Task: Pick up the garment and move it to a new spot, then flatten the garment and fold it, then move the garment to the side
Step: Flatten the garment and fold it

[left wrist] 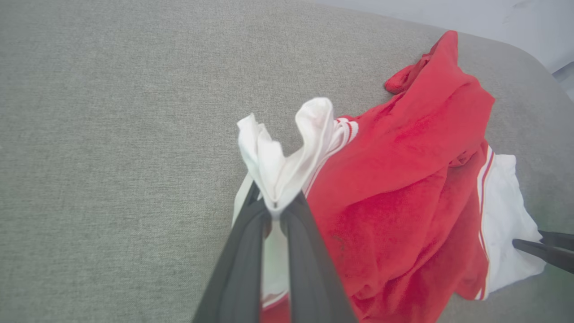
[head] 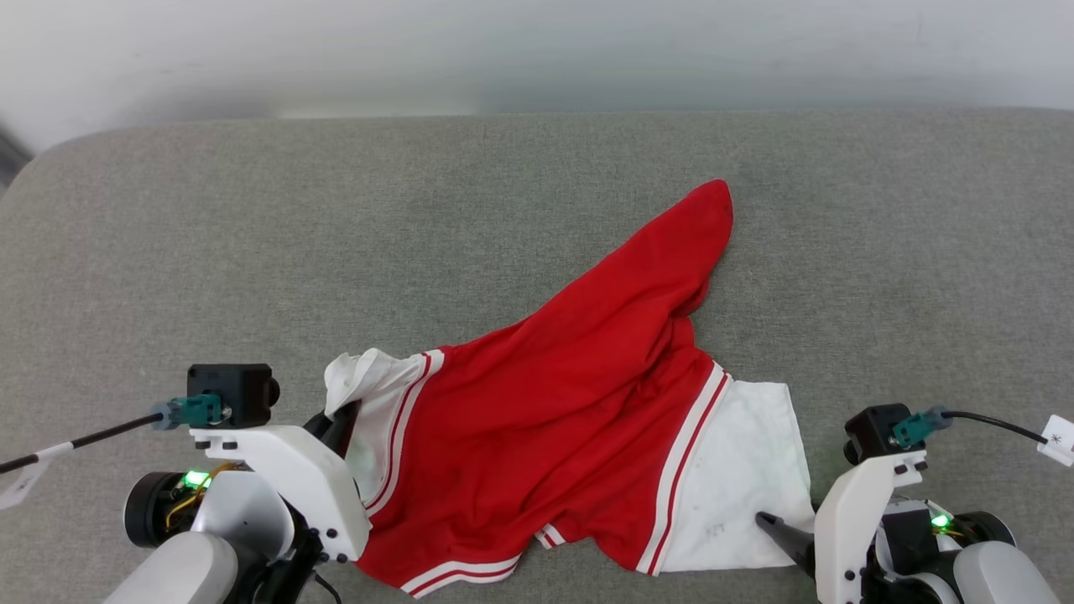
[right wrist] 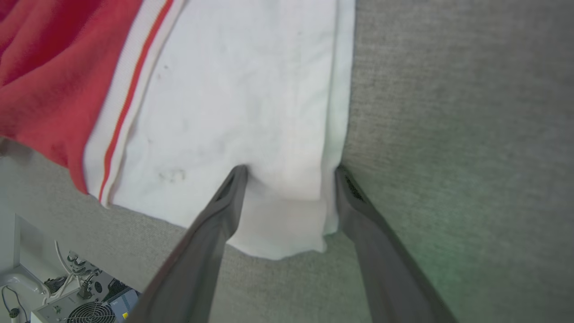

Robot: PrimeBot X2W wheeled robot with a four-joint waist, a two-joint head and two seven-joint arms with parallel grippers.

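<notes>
The garment (head: 579, 403) lies crumpled on the grey cushion (head: 252, 252), red body uppermost, with one red end reaching toward the back right. No lettering shows. My left gripper (left wrist: 274, 207) is shut on the bunched white left sleeve (left wrist: 287, 148) and holds it lifted off the surface; in the head view this left gripper (head: 340, 424) is at the lower left. My right gripper (right wrist: 291, 172) is open, its fingers straddling the near corner of the flat white right sleeve (right wrist: 242, 89). It also appears low at the lower right as the right gripper (head: 784, 537).
Wide bare grey cushion surrounds the garment on the left, back and right. A pale wall (head: 537, 50) rises behind the cushion's far edge. Below the cushion's front edge sits an electronics box with a fan (right wrist: 85, 309).
</notes>
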